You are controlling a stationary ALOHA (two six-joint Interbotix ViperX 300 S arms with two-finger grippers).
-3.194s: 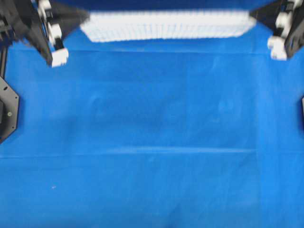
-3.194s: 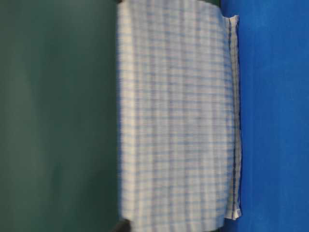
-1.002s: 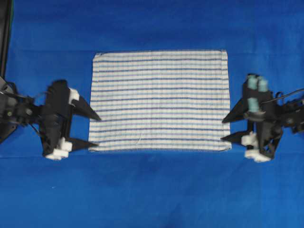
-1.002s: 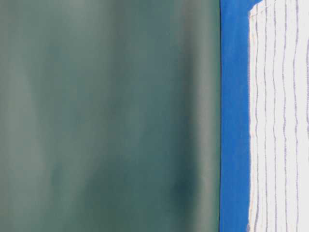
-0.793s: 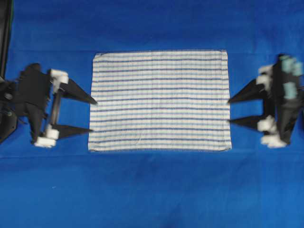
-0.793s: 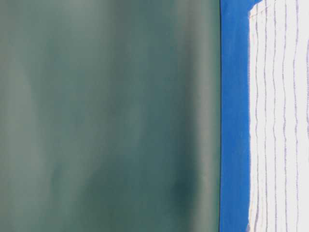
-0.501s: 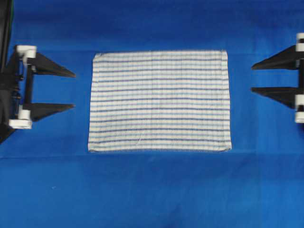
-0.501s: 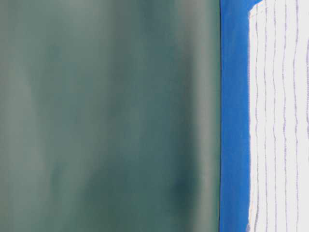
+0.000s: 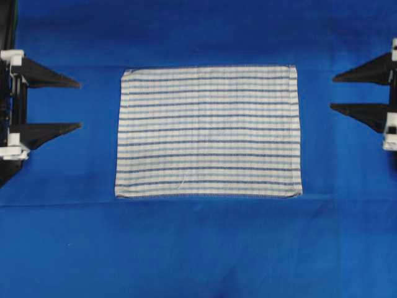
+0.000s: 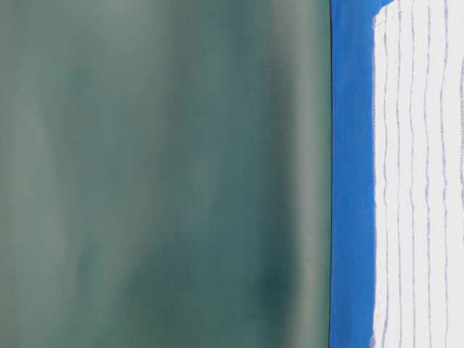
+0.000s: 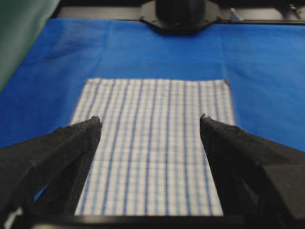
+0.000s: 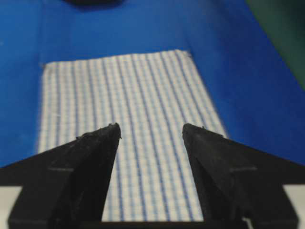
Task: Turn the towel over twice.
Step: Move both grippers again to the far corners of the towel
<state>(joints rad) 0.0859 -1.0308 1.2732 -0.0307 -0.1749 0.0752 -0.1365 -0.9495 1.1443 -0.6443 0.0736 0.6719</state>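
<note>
Both grippers stand empty and spread wide, each well apart from the towel [image 9: 208,131] they flank. Seen from overhead, the left gripper [image 9: 79,104] sits at the left edge of the scene, its two black tapered fingers [image 9: 46,73] pointing inward toward the cloth with a broad gap between them; the right gripper [image 9: 332,92] mirrors it at the right edge, fingers aimed back at the towel's opposite side, nothing between the tips but bare blue. The towel lies flat and fully spread on the blue table covering [image 9: 205,248], roughly in the middle of the overhead view — a white woven rectangle with thin dark-blue stripes running across it, hemmed edges squared off, one small crease near its lower left part. From the left wrist camera the towel [image 11: 157,143] stretches away beyond the parted fingertips, its near edge hidden behind the gripper body, so whether the fingers hang over the cloth cannot be told there; the right wrist camera gives the same sort of look at the towel [image 12: 128,114] between its own spread fingers. At table level the towel [image 10: 420,181] lies flat on the covering — a plain dark green backdrop [image 10: 159,174] behind
</note>
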